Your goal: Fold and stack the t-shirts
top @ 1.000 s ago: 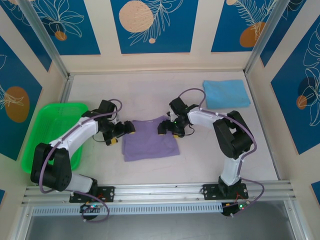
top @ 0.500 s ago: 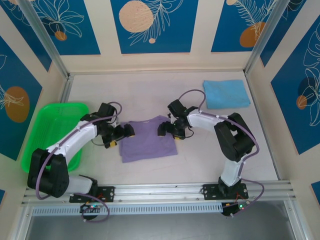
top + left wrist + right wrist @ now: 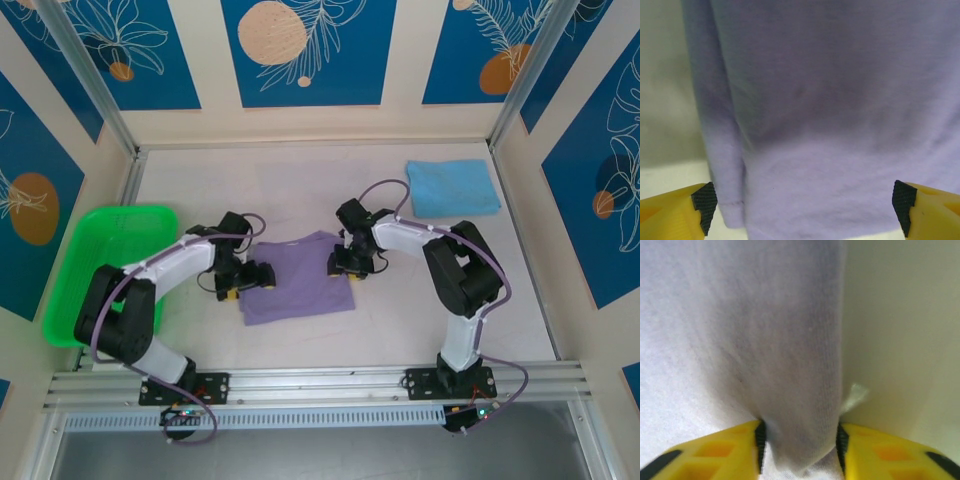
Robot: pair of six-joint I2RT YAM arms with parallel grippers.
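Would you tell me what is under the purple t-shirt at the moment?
Bare table surrounds the purple t-shirt; what lies beneath it is covered. The right gripper pinches its right edge, and the left gripper stands open at its left edge.

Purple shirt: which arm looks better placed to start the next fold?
Right. The right gripper pinches the right edge of the shirt, so it could probably lift at once. The left gripper stands open at the left edge, gripping nothing.

We see a purple shirt point(image 3: 298, 282), a light blue shirt point(image 3: 453, 188), a bright green tray point(image 3: 88, 262), yellow fingers point(image 3: 667, 216) with black pads point(image 3: 705, 201), blue wall panels point(image 3: 240, 82) with orange circles point(image 3: 500, 72) and white leaves point(image 3: 140, 40)
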